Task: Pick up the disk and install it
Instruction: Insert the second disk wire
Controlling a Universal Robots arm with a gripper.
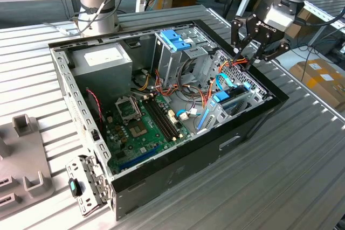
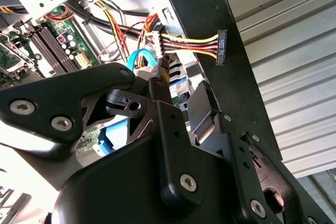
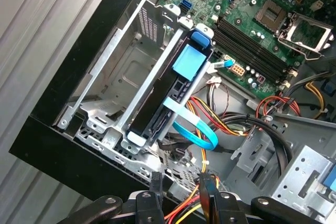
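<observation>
Blue-railed disk (image 3: 157,109) on edge in bay

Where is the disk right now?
The disk stands on edge in the metal bay at the case's corner, on the exterior view's right, below the gripper.

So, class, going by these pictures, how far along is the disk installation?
Done, apparently: the disk stands edge-on in its metal bay inside the case. In hand: nothing I can confirm; the gripper hovers above that corner, among the wires. Left: a power connector hangs free over the case wall, unplugged.
</observation>
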